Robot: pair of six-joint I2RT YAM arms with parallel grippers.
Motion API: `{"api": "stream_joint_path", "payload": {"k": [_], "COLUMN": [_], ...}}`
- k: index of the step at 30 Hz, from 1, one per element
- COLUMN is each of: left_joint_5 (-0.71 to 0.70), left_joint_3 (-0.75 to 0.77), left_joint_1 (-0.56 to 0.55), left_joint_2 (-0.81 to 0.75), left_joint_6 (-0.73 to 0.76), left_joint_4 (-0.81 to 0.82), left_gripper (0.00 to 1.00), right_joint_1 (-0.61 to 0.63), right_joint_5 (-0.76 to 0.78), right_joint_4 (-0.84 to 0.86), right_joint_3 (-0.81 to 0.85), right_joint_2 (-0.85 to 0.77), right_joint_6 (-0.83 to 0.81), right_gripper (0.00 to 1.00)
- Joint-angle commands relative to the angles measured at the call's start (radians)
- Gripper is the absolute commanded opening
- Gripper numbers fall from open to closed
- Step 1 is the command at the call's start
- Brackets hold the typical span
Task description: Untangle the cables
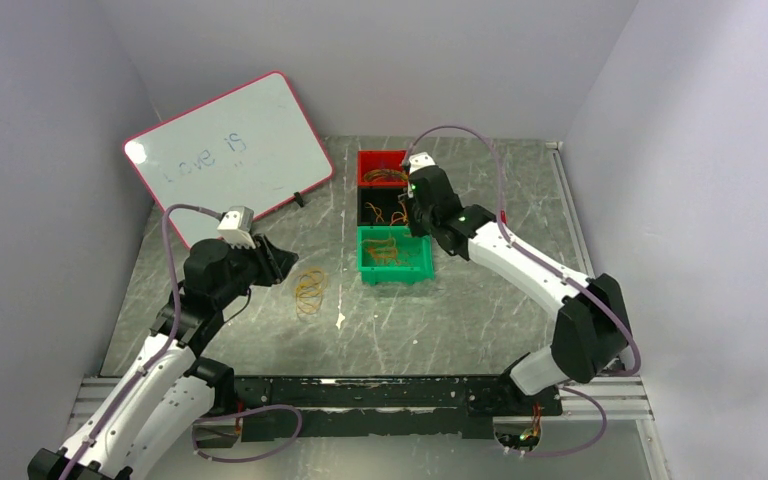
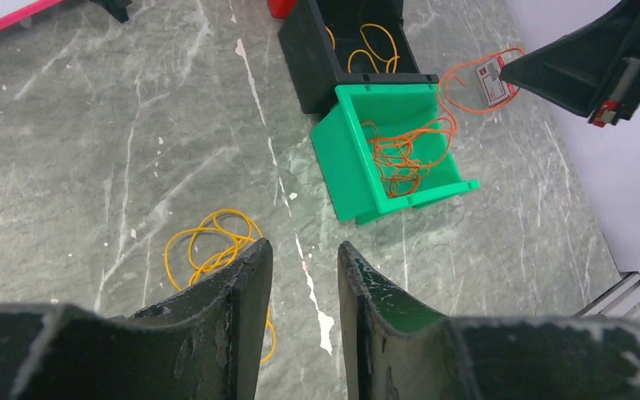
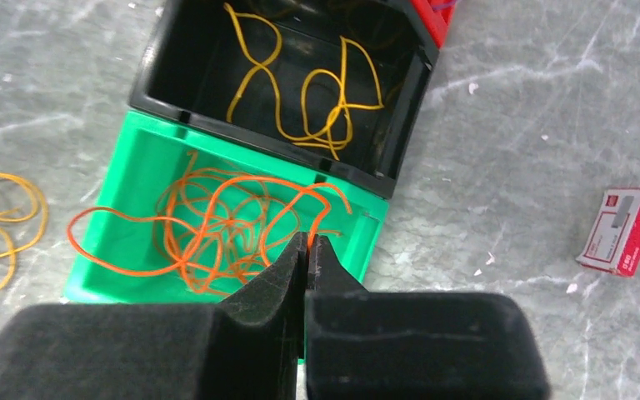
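Note:
The cables are thin wire loops. An orange tangle [image 3: 217, 204] lies in the green bin [image 3: 117, 192], and one strand rises from it into my right gripper [image 3: 309, 240], which is shut on that strand above the bin's right side. In the left wrist view the same lifted orange loop [image 2: 458, 87] hangs from the right gripper [image 2: 512, 71]. Yellow loops [image 2: 212, 242] lie loose on the table just to the right of my left gripper [image 2: 304, 246], which is open and holds nothing. More yellow wire [image 3: 317, 92] sits in the black bin [image 3: 404, 117].
Green [image 1: 395, 270], black [image 1: 372, 205] and red [image 1: 370, 160] bins stand in a row at mid-table. A whiteboard [image 1: 230, 150] leans at the back left. A small red and white box [image 3: 625, 229] lies right of the bins. Grey walls close in on three sides.

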Motion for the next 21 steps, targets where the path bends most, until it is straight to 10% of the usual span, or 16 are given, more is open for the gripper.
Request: {"api": "stream_joint_path", "payload": {"k": [1, 21], "left_joint_5": [-0.006, -0.002], "left_joint_3": [0.034, 0.022], "left_joint_1": [0.003, 0.003], "left_joint_2": [0.000, 0.010], "left_joint_6": [0.001, -0.005], "left_joint_4": [-0.004, 0.009], "left_gripper": [0.40, 0.40], "right_joint_1": [-0.017, -0.034], "right_joint_5": [0.075, -0.004], "right_joint_4": [-0.035, -0.079], "right_joint_3": [-0.015, -0.004], "right_joint_2": [0.031, 0.064], "right_joint_6": [-0.007, -0.044], "right_gripper": [0.00, 0.00]}}
